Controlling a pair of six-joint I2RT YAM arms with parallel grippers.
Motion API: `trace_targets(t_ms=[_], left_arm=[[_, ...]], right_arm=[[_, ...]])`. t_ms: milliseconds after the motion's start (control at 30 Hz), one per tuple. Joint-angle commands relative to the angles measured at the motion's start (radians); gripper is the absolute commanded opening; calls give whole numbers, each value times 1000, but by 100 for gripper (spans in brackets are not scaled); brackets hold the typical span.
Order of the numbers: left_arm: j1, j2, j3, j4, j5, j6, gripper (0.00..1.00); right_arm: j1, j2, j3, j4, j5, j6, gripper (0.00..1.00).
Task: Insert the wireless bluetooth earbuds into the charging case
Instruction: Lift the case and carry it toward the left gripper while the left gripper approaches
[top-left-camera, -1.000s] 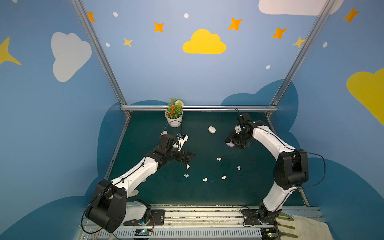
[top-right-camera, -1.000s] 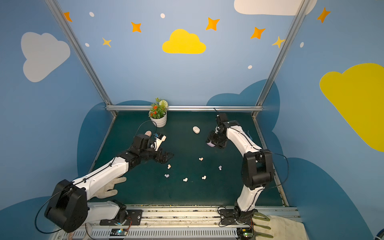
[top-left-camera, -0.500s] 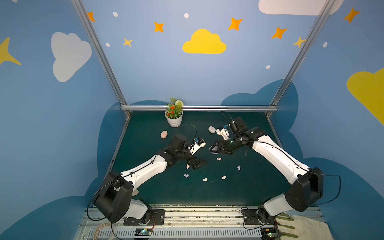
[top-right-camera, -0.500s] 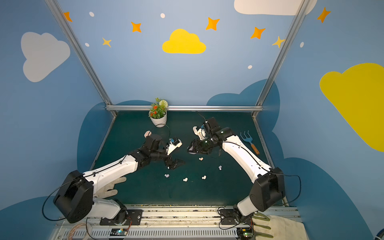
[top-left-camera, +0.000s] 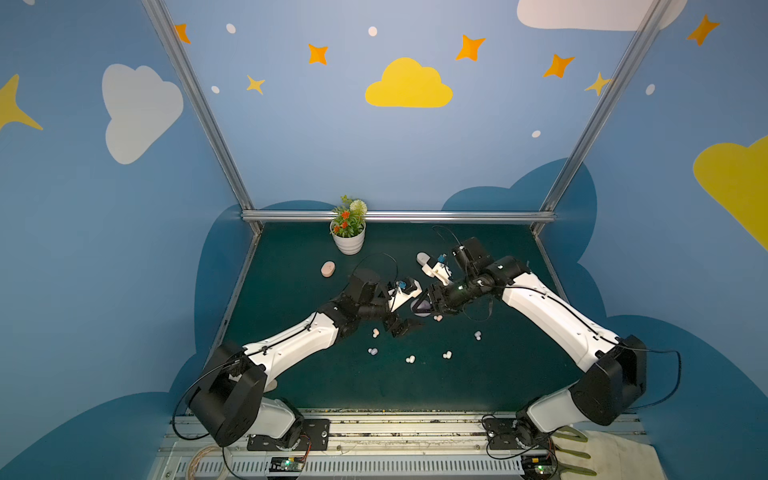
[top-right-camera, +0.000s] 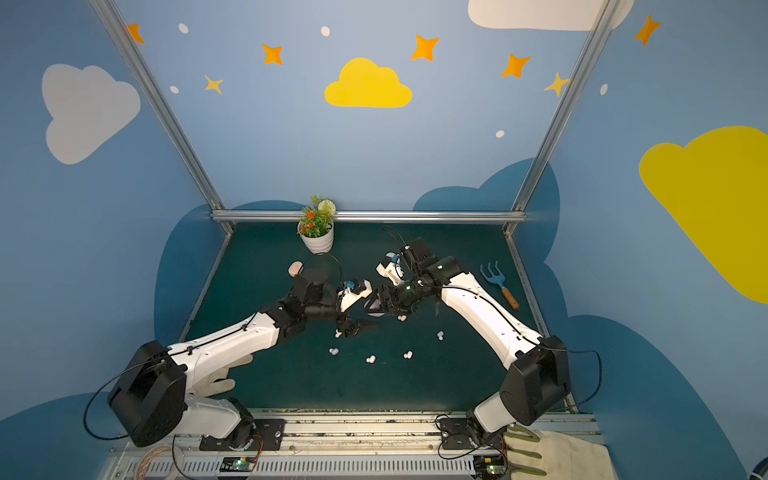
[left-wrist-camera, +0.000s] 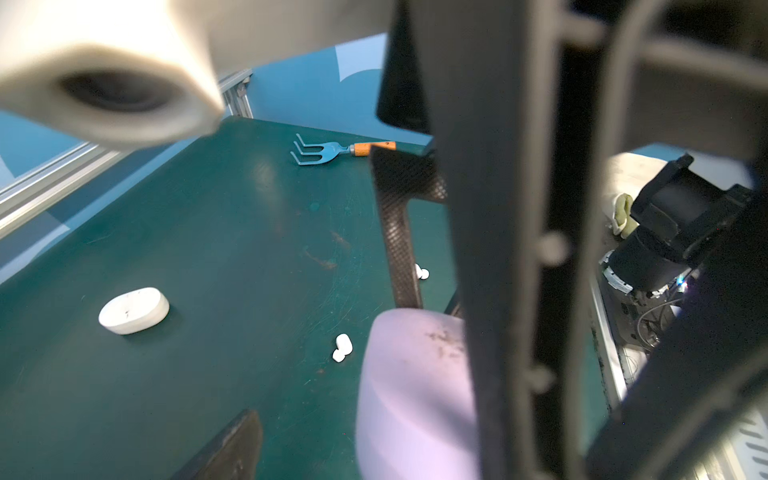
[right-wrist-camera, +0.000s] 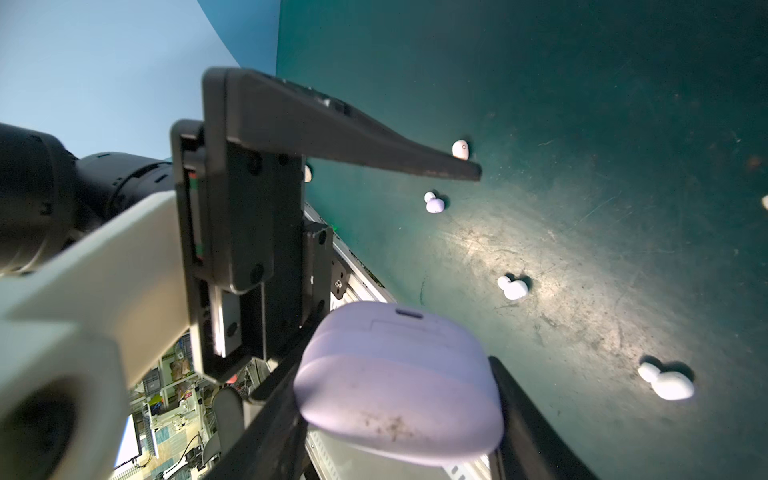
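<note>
Right wrist view: lilac charging case (right-wrist-camera: 395, 386), lid shut, pinched between the two fingers of the right claw (right-wrist-camera: 399, 353).
Left claw (top-left-camera: 406, 327): spread wide, just beside the case; whether it touches cannot be told.
Earbuds (top-left-camera: 410, 359): six, loose on the green counter (top-left-camera: 291, 299), all outside the case, seen in both top views.
Other cases: pink case (top-left-camera: 328, 269) near the potted plant (top-left-camera: 348, 232); white case (left-wrist-camera: 134, 310) lying flat.
Rake (top-right-camera: 498, 284): by the counter's right edge.

Left arm (top-left-camera: 291, 345) and right arm (top-left-camera: 552, 316): white link shells, black cylindrical joints, thin black cables (top-left-camera: 680, 370) looped alongside both. Left hand (top-left-camera: 405, 327): black, flat tapering fingers (right-wrist-camera: 353, 141); recessed round screws (right-wrist-camera: 257, 271) in its black housing.
</note>
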Motion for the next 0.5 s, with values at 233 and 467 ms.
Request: trace_targets(t_ms=[233,467], left_arm=[[-45,-29,-5,14,-7,49,80],[-55,-42,-24,44,-10,44,69]], right_arm=[[3,-9,4,-36,-22,-19,48],[2,-8,5,-36,-17,-17,48]])
